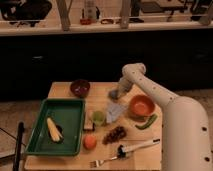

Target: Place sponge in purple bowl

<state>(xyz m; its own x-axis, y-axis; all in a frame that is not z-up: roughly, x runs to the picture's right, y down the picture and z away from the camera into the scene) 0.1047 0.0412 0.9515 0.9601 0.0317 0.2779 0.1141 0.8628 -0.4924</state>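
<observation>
Sponge point(89, 121) is a small dull block; our gripper point(116, 94) hangs right of the purple bowl point(80, 88), and we cannot tell its grip.

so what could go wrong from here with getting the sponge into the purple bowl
The gripper hangs near the table's back edge, between the dark purple bowl and the round orange bowl, and we cannot tell whether it has the small sponge in its fingers. A small block lies close between the green plastic tray and a small green cup. The pale crumpled cloth in front of the likely path might snag if the gripper strays.
</observation>
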